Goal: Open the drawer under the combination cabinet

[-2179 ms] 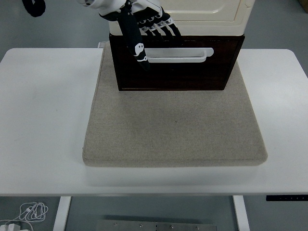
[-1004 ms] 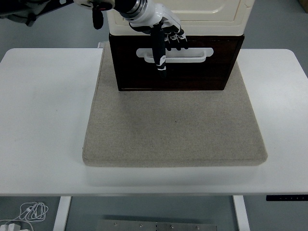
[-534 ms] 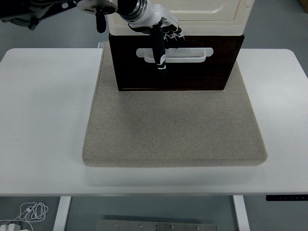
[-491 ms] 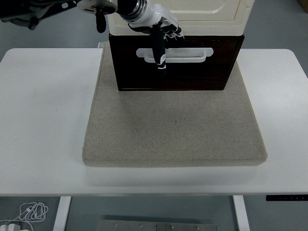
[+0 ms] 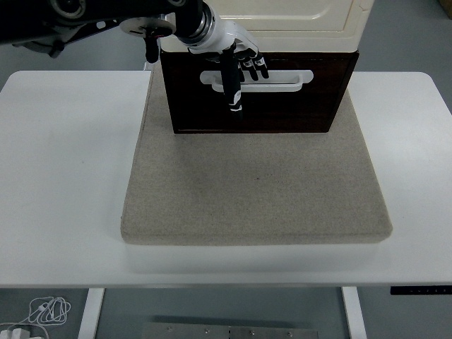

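The combination cabinet has a cream upper part [image 5: 296, 21] and a dark brown drawer [image 5: 282, 106] beneath it, with a white bar handle [image 5: 279, 81] across the drawer front. The cabinet stands at the far end of a beige mat [image 5: 254, 191]. My left hand [image 5: 240, 74] reaches in from the upper left. Its fingers [image 5: 253, 67] curl over the left part of the handle, and its thumb [image 5: 231, 88] points down across the handle's front. The drawer front sits flush with the cabinet.
The mat lies on a white table [image 5: 63, 176]. My left forearm [image 5: 106, 18] crosses above the table's far left edge. A white cable [image 5: 46, 311] lies on the floor at the lower left.
My left hand has shifted right along the handle and lowered slightly, with its fingers curling onto the bar. The drawer has not visibly moved.
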{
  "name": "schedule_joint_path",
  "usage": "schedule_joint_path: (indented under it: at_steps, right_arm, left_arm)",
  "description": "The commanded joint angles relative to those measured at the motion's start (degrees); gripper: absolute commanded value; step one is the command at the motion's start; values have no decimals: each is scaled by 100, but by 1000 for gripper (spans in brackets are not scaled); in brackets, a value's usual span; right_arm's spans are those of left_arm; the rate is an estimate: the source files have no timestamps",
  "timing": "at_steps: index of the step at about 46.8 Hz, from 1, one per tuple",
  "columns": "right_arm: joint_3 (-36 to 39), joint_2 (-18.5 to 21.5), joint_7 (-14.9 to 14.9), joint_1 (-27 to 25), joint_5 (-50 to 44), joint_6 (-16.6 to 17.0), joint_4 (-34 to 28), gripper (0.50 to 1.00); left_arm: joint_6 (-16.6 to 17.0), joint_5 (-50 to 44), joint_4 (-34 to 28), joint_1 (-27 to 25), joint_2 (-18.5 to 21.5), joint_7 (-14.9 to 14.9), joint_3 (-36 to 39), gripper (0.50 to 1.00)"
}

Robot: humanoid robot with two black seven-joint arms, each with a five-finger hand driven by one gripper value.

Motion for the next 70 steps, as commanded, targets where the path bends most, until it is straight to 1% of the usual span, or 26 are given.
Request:
schedule_joint_path:
  at_steps: [1,23,29,33,57,70]
  right_arm:
    - [0,0,0,0,0,0,0,926]
    - [0,0,0,0,0,0,0,926]
    - [0,0,0,0,0,0,0,926]
    - [0,0,0,0,0,0,0,926]
    - [0,0,0,0,0,0,0,926]
    - [0,0,0,0,0,0,0,926]
  left_arm:
    - [64,1,3,44,-9,0,7,1000]
    - [126,1,117,149,-17,0,7,1000]
    - [126,10,187,176,-184,0,7,1000]
    - [126,10,196,176,-211,0,7,1000]
    - [152,10,231,255,-211,-9,7,1000]
    - [100,10,240,281,-211,-9,-2,1000]
